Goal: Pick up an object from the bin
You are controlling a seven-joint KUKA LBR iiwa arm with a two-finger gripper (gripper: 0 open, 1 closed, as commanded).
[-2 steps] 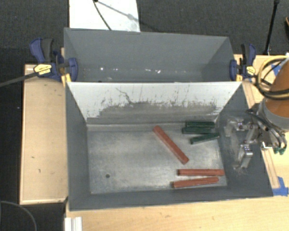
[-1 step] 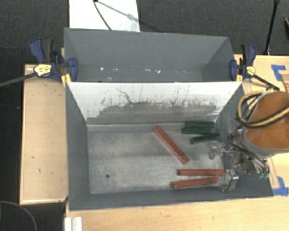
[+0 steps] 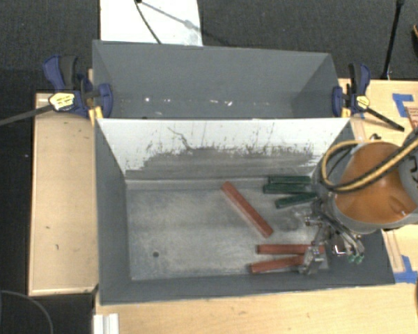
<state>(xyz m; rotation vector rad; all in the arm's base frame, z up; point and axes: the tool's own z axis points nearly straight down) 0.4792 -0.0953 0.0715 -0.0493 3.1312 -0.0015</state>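
Observation:
My gripper [image 3: 313, 255] is low in the bin's front right corner, below the orange wrist cover. It sits at the right ends of two red-brown bars: the upper bar [image 3: 282, 249] and the lower bar [image 3: 273, 265], which lie almost parallel along the front wall. Whether it touches or holds either bar is hidden by its own body. A third red-brown bar [image 3: 246, 209] lies diagonally in the middle of the floor, to the gripper's upper left. Three dark green sticks [image 3: 290, 185] lie near the back right, partly under the wrist cover.
The arm and its orange cover hang over the bin's right wall and hide the floor beneath. The bin's sloped walls rise close to the gripper on the front and right. The left half of the floor holds no loose things.

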